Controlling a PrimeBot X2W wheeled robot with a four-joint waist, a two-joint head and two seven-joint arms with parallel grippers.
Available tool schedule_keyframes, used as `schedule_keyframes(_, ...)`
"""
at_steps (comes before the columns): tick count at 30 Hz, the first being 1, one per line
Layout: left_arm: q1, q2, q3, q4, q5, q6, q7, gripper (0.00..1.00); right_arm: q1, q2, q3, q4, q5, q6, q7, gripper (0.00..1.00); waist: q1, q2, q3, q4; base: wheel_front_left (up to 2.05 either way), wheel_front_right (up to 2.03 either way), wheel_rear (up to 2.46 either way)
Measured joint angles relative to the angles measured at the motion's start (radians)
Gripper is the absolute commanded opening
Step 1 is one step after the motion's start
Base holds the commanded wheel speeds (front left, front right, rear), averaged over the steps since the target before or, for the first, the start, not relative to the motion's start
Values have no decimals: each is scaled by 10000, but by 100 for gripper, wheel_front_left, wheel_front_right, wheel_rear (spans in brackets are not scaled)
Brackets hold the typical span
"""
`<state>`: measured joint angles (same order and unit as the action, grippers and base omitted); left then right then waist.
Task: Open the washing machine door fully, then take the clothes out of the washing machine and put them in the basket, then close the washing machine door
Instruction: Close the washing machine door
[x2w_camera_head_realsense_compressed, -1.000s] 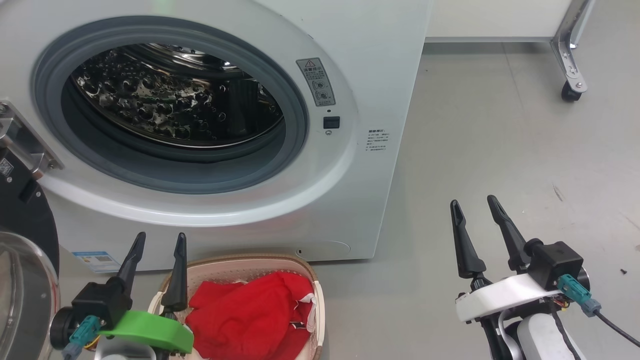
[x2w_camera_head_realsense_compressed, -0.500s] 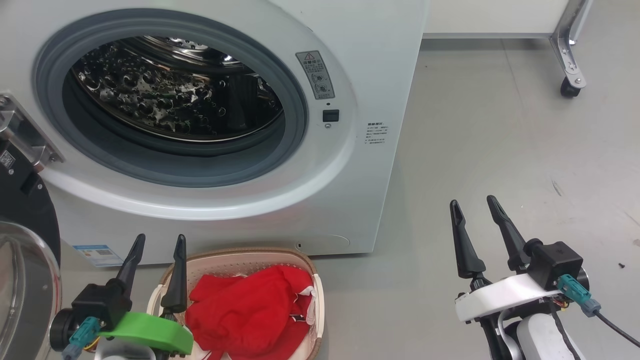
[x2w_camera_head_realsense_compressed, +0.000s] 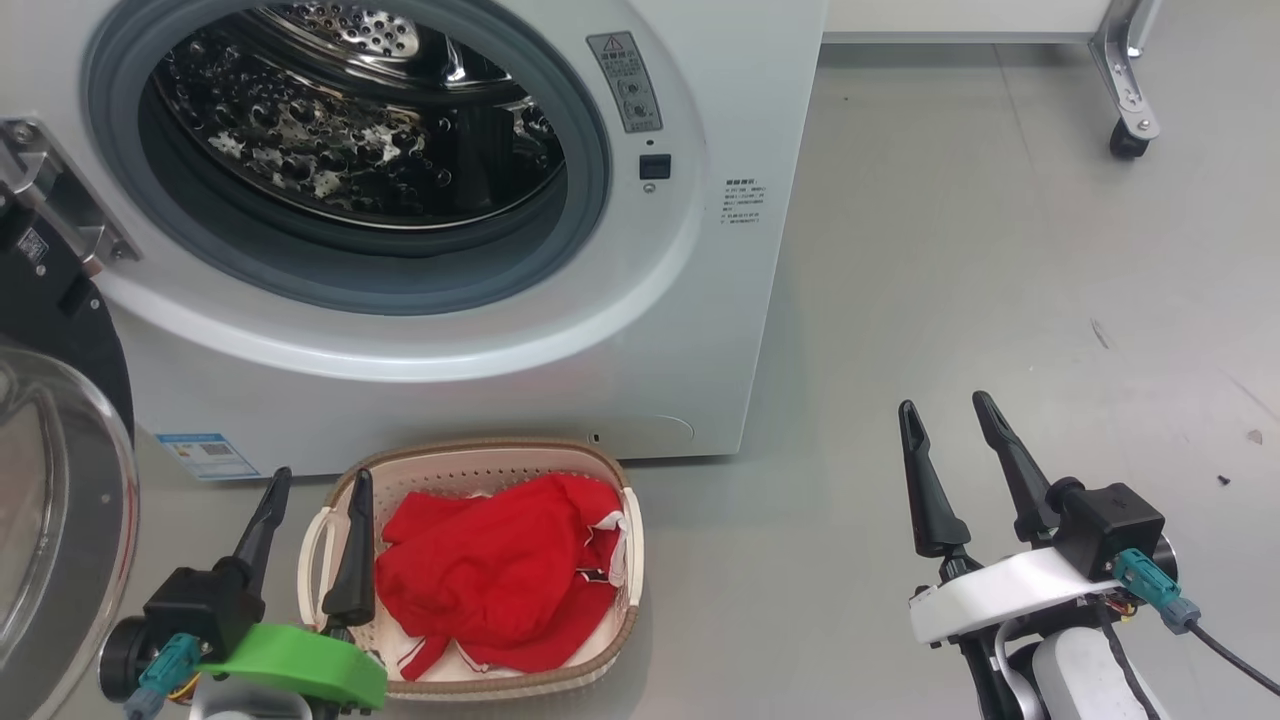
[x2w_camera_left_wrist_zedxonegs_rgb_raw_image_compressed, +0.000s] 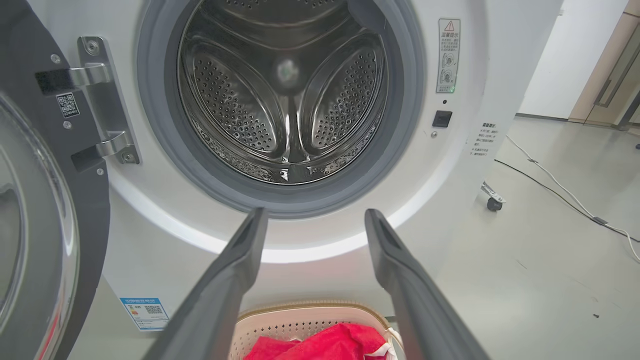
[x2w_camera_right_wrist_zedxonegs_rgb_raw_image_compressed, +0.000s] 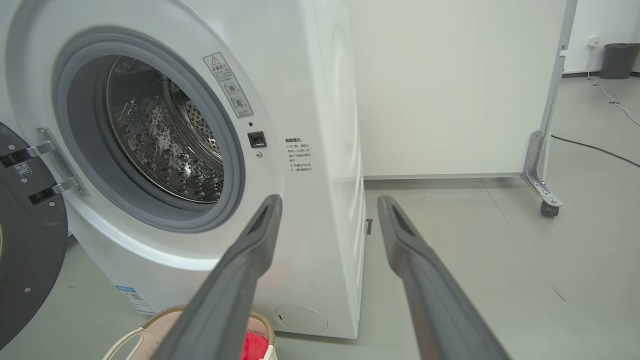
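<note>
While door (x2w_camera_head_realsense_compressed: 55, 480) stands open, clothes (x2w_camera_head_realsense_compressed: 490, 580), perhaps several, in basket (x2w_camera_head_realsense_compressed: 480, 447); left gripper (x2w_camera_head_realsense_compressed: 322, 472), right gripper (x2w_camera_head_realsense_compressed: 943, 400) splayed

The big white front-loading washing machine (x2w_camera_head_realsense_compressed: 690, 330) stands open, grey rubber ring (x2w_camera_head_realsense_compressed: 590, 190) framing the perforated steel drum (x2w_camera_head_realsense_compressed: 350, 130). Its round door with glossy black rim and bulging clear glass centre (x2w_camera_head_realsense_compressed: 60, 500) hangs swung out on the left hinge. Just before the machine sits the small cream perforated basket with brown woven-look rim (x2w_camera_head_realsense_compressed: 470, 468), upright, bright red garments with white trim (x2w_camera_head_realsense_compressed: 490, 570) heaped inside.
</note>
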<state>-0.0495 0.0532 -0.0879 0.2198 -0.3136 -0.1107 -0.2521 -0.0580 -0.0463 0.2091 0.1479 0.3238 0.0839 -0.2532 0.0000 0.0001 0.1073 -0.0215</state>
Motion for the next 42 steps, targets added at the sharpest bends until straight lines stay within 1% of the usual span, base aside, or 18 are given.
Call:
schedule_keyframes(12, -2, -19, -63, -69, -4, -4, 0, 100, -2, 2, 63, 84, 0, 2, 0, 100, 0, 0, -37, 1, -145, 145, 0)
schedule_keyframes(16, -1, -31, -104, -92, -372, -17, 0, 100, -2, 2, 105, 125, -2, 4, 0, 100, 0, 0, -59, 12, -119, 119, 0)
schedule_keyframes(22, 4, -35, -215, -136, -370, -90, 0, 100, -2, 4, 134, 151, -2, 12, 0, 100, 0, 0, -81, 29, -98, 98, 0)
schedule_keyframes(31, 14, -35, -253, -303, -370, -92, 0, 100, -2, 4, 130, 150, -2, 12, 0, 100, 0, 0, -30, 40, -56, 78, -21)
schedule_keyframes(42, 26, -38, -127, -351, -370, -92, 0, 100, -5, 2, 111, 146, 0, 12, 0, 100, 0, 0, 43, 48, -13, 42, -29)
